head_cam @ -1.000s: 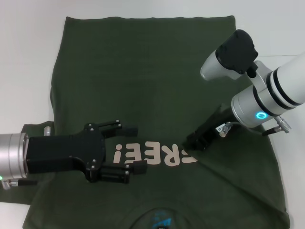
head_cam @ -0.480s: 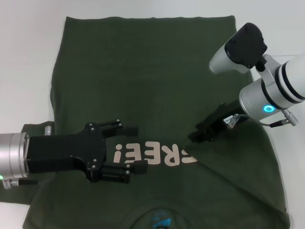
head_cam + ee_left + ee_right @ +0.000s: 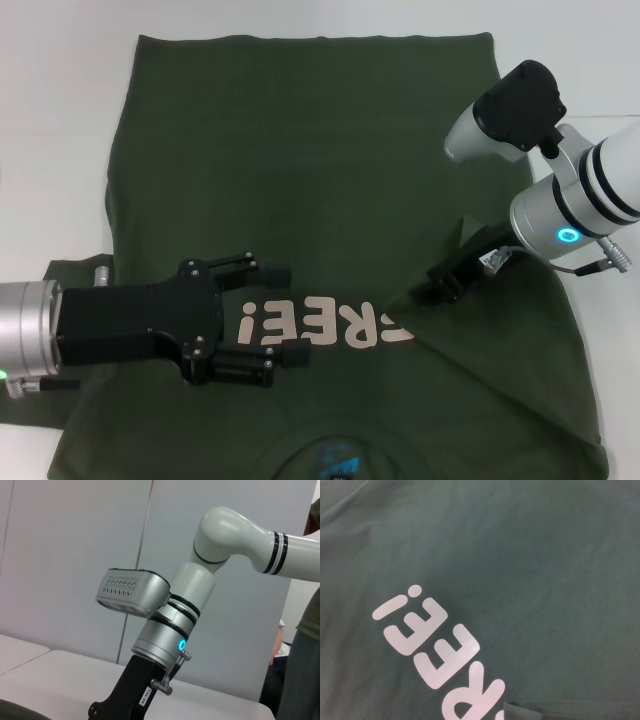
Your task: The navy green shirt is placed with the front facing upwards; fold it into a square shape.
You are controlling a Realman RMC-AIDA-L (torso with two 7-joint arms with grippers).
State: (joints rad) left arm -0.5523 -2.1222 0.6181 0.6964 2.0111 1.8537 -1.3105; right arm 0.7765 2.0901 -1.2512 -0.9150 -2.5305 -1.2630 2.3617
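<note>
The navy green shirt (image 3: 300, 150) lies front up on the white table, collar and blue label (image 3: 335, 462) toward me. Its cream letters (image 3: 320, 325) read "REE!", because a flap of the shirt's right side (image 3: 500, 370) is folded in over the first letter. My left gripper (image 3: 285, 312) hovers open over the chest with its fingers on either side of the "!" and the E next to it, holding nothing. My right gripper (image 3: 445, 285) sits low at the edge of the folded flap. The right wrist view shows the shirt (image 3: 520, 555), its letters (image 3: 440, 650) and the flap's corner (image 3: 522, 712).
White table (image 3: 60, 120) shows around the shirt on the left, right and far sides. The shirt's left sleeve (image 3: 70, 275) pokes out beside my left arm. In the left wrist view, my right arm (image 3: 170, 630) stands above the table before a grey wall.
My right gripper has drawn back to the right and slightly up, away from the letters toward the flap's edge. The left gripper and the shirt have stayed put.
</note>
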